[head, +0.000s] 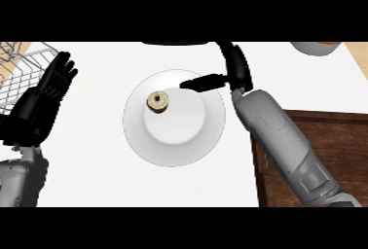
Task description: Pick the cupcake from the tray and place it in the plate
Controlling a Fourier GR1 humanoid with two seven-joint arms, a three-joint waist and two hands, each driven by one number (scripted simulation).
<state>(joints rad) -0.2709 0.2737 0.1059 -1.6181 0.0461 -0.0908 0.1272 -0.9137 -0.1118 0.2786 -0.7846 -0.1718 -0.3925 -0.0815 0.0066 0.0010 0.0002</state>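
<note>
Already the cupcake sat on the white plate, a little left of the middle and in the upper part of it, and it looked upright. The right hand was over the plate's upper right rim, just beside the cupcake but apart from it; its fingers pointed left toward the cake, quite straight, and held nothing. The grey right forearm came in from the lower right, passing over the edge of the dark wooden tray, where no cupcake was to be seen. The left hand rested at the left edge, fingers up and open, next to a wire basket in the corner. On the white counter the placing step seemed, to my judgement, finished, and the release was the step in hand. The next move would call only for drawing the right hand back and away, carefully, so the fingers would not knock the cupcake over.
</note>
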